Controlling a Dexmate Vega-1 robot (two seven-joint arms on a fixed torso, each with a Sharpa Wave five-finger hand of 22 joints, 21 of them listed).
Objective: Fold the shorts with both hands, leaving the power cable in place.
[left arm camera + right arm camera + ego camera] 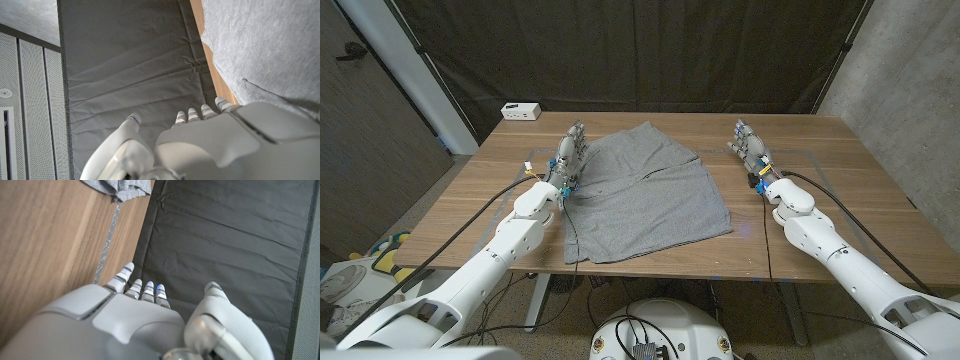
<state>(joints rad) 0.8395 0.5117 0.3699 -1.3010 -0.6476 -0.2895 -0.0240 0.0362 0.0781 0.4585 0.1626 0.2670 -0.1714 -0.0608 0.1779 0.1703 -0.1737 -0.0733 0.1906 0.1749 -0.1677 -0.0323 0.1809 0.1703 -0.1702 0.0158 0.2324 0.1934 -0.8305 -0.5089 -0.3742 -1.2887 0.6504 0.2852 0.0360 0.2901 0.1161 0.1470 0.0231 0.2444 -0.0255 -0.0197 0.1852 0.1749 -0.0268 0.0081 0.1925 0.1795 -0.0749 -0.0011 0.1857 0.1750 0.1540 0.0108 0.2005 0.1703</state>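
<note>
- Head view: we see the shorts (642, 194) spread on the bench (840, 190), long axis 11 to 5 o'clock. The left hand (570, 156) hovers above their 9 o'clock edge; the right hand (753, 150) stands apart at 3 o'clock.
- Left wrist view: fingers (194, 114) extended, holding nothing.
- Right wrist view: fingers (134, 286) extended, empty.

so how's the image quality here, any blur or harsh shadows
Head view: even, soft light, sharp; the grey shorts show mild creases, the table no glare. Left wrist view: the left hand is close and soft-edged. Right wrist view: the right hand looms large, wood grain slightly smeared.
</note>
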